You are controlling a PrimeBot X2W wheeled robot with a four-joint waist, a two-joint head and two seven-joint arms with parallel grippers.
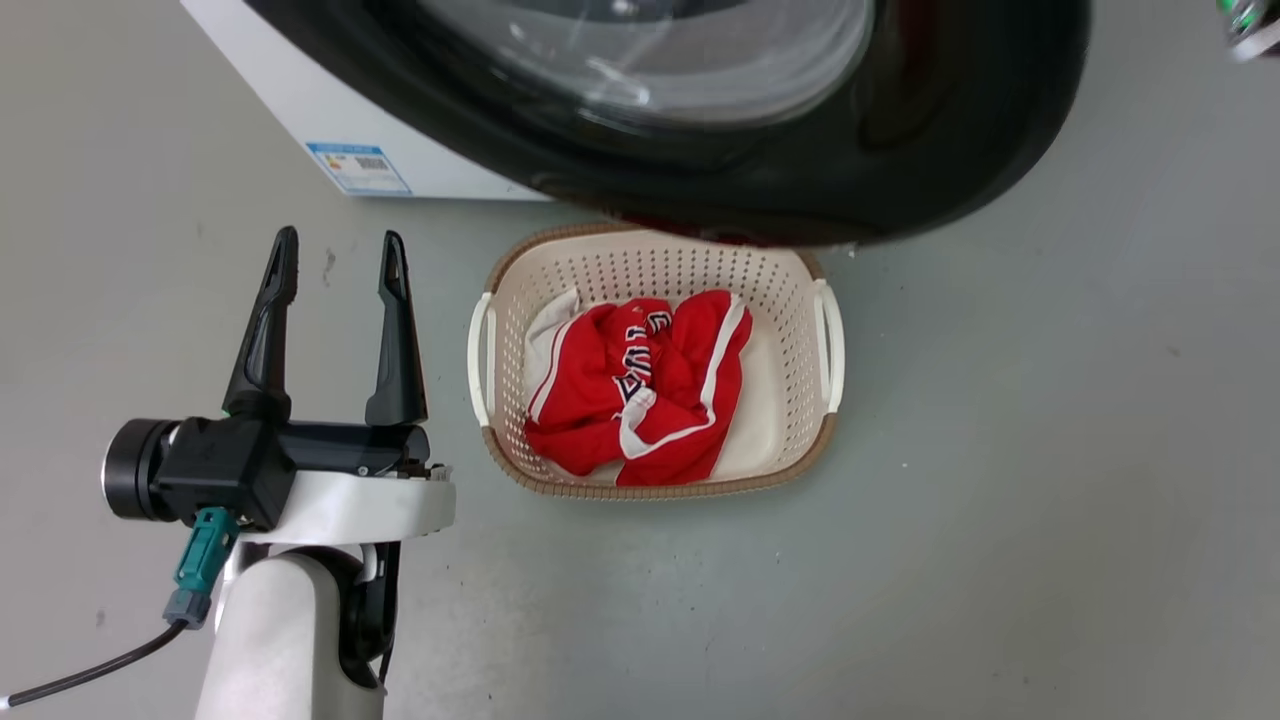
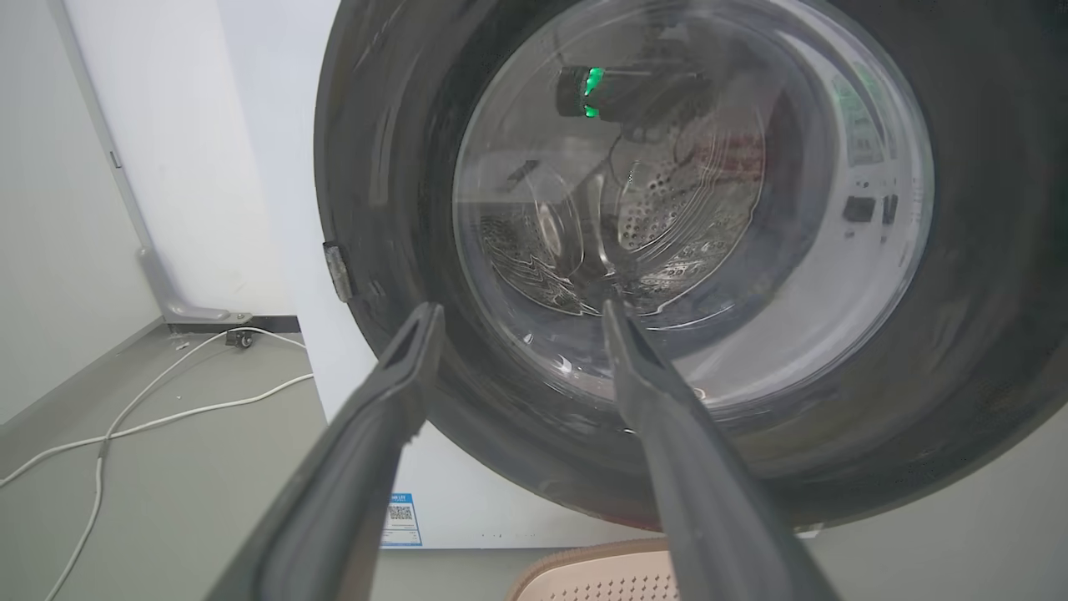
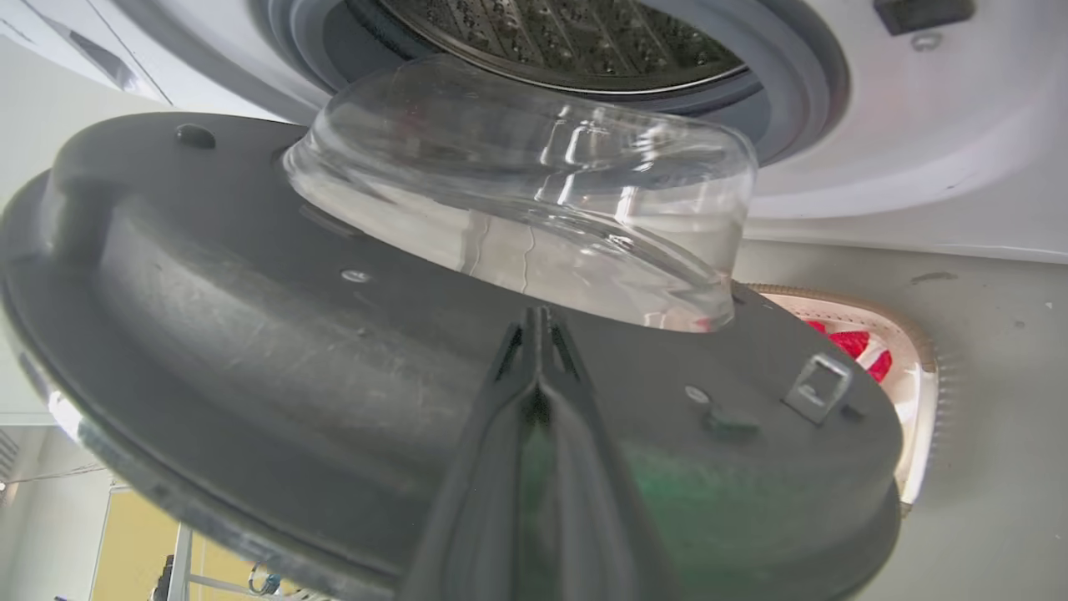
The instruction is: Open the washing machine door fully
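Partly open, the door [image 1: 800, 170] juts from the machine [image 1: 300, 100] over the basket [image 1: 650, 490]. The right gripper [image 3: 538, 334], fingers pinched together and empty, points at the door's inner face, seemingly to push it wider. The left gripper [image 1: 340, 250] hovers spread, holding nothing.

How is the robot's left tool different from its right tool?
The left tool has its two fingers spread open; the right tool has its fingers pressed shut with nothing between them. The left tool faces the glossy outer side of the washing machine door; the right tool faces its dull grey inner side. Both have long dark fingers.
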